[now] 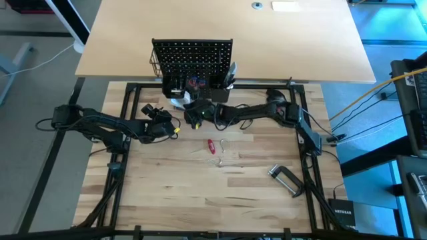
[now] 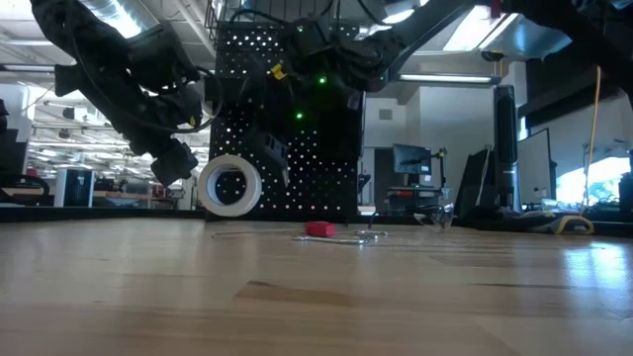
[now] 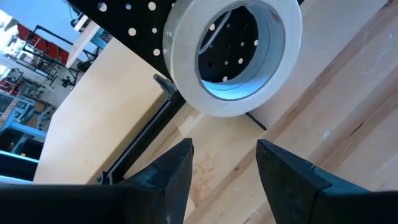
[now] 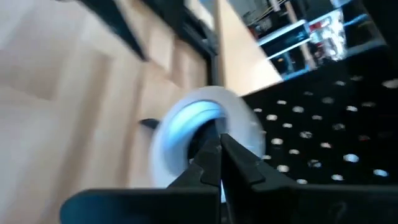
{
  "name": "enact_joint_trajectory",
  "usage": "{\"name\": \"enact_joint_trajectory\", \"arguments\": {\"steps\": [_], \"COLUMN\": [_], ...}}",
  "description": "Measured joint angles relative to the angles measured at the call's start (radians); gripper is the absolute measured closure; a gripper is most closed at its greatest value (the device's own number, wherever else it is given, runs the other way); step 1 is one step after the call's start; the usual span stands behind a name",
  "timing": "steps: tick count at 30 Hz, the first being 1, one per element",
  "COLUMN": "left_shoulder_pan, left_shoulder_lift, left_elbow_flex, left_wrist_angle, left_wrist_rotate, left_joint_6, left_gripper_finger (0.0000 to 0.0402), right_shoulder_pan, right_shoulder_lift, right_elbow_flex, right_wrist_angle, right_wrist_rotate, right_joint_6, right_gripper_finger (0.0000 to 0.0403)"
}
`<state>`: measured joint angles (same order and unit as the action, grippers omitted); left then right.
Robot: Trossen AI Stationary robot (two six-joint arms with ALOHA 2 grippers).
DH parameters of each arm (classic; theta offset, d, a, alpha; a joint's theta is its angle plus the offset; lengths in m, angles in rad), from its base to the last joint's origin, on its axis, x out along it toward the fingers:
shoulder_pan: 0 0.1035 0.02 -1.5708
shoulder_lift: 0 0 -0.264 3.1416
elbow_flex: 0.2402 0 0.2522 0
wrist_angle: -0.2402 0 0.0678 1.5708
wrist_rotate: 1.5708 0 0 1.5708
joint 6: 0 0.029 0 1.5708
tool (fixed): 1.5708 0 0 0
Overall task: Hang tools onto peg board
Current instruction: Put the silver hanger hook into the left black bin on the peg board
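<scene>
Pale wooden worktop (image 1: 200, 193) carries everything we see. At its far edge stands the peg board (image 1: 193, 57), upright, with tools in its cups. Our right tool (image 4: 219, 163) is closed, reaching in at the tape (image 2: 229, 185), its tip at the roll's hole; whether it touches we cannot tell. Our left tool (image 3: 224, 158) stands open and empty just before the tape, which sits against the board's foot. Well apart, near the right front, lies the clamp (image 1: 287, 180). Mid-worktop lie a pocket knife (image 1: 211, 145) and small bits (image 1: 223, 159).
</scene>
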<state>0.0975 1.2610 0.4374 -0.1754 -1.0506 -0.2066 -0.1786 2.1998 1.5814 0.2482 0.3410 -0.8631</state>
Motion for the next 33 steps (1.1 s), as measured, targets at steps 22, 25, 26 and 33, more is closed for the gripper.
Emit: {"name": "enact_joint_trajectory", "arguments": {"steps": [22, 25, 26, 33], "left_shoulder_pan": [-0.006, -0.006, -0.006, -0.093], "left_shoulder_lift": [-0.027, -0.056, -0.067, -0.072], "left_elbow_flex": [0.000, 0.007, 0.015, 0.091], "left_wrist_angle": [0.016, 0.038, 0.043, 0.184], "left_wrist_rotate": [0.479, 0.553, 0.577, 0.804], "left_joint_6": [0.105, 0.129, 0.127, 0.023], "left_gripper_finger": [0.0235, 0.0235, 0.0235, 0.0235], "right_shoulder_pan": [0.180, 0.207, 0.216, 0.293], "right_shoulder_lift": [-0.276, -0.353, -0.380, -0.574], "right_elbow_flex": [-0.057, -0.153, -0.188, -0.396], "right_wrist_angle": [-0.768, -0.794, -0.799, -0.783], "right_wrist_rotate": [-0.305, -0.335, -0.336, -0.284], "right_joint_6": [0.417, 0.436, 0.441, 0.556], "right_gripper_finger": [0.0400, 0.0400, 0.0400, 0.0400]}}
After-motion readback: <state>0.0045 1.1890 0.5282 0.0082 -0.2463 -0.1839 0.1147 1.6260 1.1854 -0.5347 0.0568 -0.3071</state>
